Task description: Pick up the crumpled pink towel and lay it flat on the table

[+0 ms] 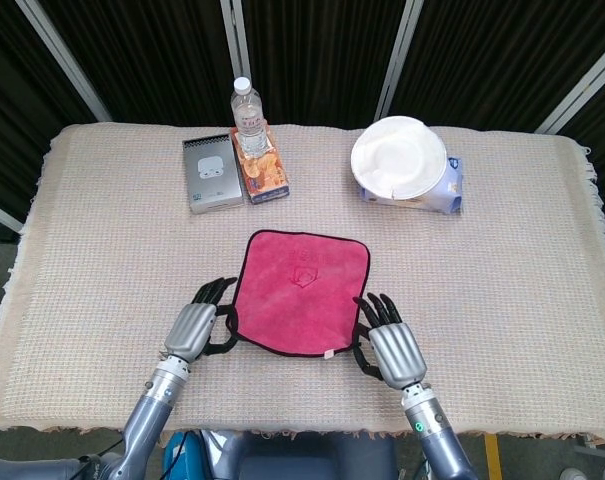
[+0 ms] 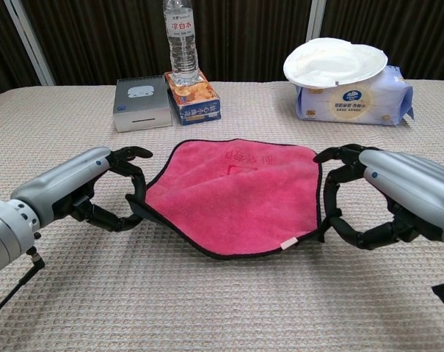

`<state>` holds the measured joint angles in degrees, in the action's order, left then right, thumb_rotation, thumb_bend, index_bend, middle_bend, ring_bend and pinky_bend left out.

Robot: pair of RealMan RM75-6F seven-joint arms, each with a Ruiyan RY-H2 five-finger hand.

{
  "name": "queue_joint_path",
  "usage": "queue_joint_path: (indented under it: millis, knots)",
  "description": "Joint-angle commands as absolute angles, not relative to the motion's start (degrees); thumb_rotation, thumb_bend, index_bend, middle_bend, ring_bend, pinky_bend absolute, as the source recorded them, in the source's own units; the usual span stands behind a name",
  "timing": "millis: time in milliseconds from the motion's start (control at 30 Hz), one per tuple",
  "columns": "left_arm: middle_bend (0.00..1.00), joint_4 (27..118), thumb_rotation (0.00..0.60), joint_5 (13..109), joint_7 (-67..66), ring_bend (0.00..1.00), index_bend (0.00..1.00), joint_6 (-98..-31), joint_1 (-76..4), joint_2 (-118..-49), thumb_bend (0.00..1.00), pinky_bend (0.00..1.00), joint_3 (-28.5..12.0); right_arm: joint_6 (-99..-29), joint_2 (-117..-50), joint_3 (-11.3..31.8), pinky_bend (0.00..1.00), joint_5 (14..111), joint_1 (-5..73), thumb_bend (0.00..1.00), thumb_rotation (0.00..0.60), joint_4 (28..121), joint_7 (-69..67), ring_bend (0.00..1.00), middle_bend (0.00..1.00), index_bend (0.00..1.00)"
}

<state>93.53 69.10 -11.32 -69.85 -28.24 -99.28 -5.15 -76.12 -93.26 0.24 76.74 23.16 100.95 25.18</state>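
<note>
The pink towel with a dark border is spread open in the middle of the table, its far edge on the cloth and its near corners lifted slightly. My left hand pinches the near left corner between thumb and fingers. At the near right corner, my right hand pinches the towel edge the same way. A small white tag shows on the near edge.
A water bottle stands on an orange box beside a grey box at the back. A white plate rests on a tissue pack at back right. The table front edge lies close behind my hands.
</note>
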Motion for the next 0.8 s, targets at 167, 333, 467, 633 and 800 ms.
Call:
queue_joint_path:
  millis: [167, 333, 467, 633, 800]
  knots:
    - [0.05, 93.8, 0.6, 69.4, -11.1, 0.0, 0.67, -68.9, -28.0, -98.3, 0.47, 0.02, -4.7, -75.8, -93.7, 0.0, 0.0, 77.3, 22.8, 0.48, 0.6, 100.9, 25.6, 0.02, 0.14, 0.61]
    - [0.05, 94.5, 0.6, 69.3, -11.5, 0.0, 0.67, -67.5, -27.8, -96.9, 0.47, 0.02, -3.9, -75.3, -94.1, -0.2, 0.0, 77.3, 22.2, 0.47, 0.6, 100.7, 25.9, 0.02, 0.14, 0.61]
    - [0.05, 95.0, 0.6, 68.9, -12.3, 0.0, 0.66, -66.6, -27.7, -95.7, 0.47, 0.02, -3.6, -75.0, -94.4, -0.5, 0.0, 77.3, 21.8, 0.47, 0.6, 100.6, 26.0, 0.02, 0.14, 0.61]
    - [0.01, 96.1, 0.6, 68.0, -14.2, 0.0, 0.59, -64.8, -28.0, -93.6, 0.37, 0.01, -3.1, -74.2, -94.5, -0.8, 0.0, 77.1, 21.4, 0.48, 0.6, 100.8, 26.5, 0.01, 0.12, 0.52]
    - [0.0, 97.6, 0.6, 66.1, -15.4, 0.0, 0.42, -61.7, -28.7, -91.1, 0.21, 0.0, -2.4, -73.0, -94.2, -1.0, 0.0, 76.0, 21.2, 0.47, 0.6, 101.6, 27.7, 0.0, 0.0, 0.21]
